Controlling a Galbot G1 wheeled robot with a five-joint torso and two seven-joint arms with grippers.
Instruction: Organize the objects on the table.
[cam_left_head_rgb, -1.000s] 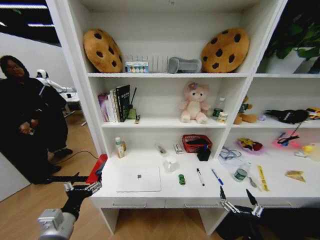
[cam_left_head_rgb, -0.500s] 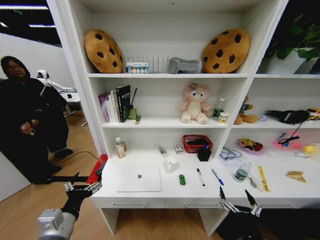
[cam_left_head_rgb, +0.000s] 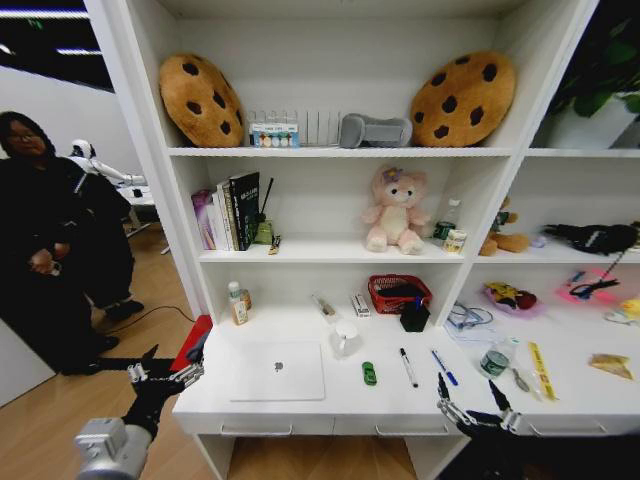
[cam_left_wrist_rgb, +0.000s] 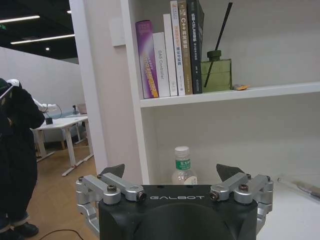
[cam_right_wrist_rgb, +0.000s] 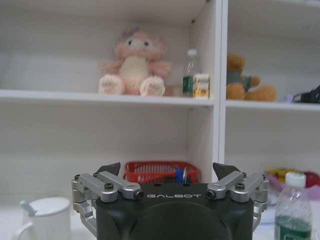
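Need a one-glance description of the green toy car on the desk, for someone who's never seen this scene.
On the long white desk under the shelves, look right of the closed silver laptop and just in front of the white mug. The green toy car sits there alone, the smallest item, left of the black marker.

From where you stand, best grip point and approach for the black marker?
Judging by its pose, take the black marker mid-barrel, from straight above, fingers closing across its width. It lies flat on the table pointing front to back, with the toy car and blue pen lying apart on either side. The right gripper, open at the table's front edge, is nearer.
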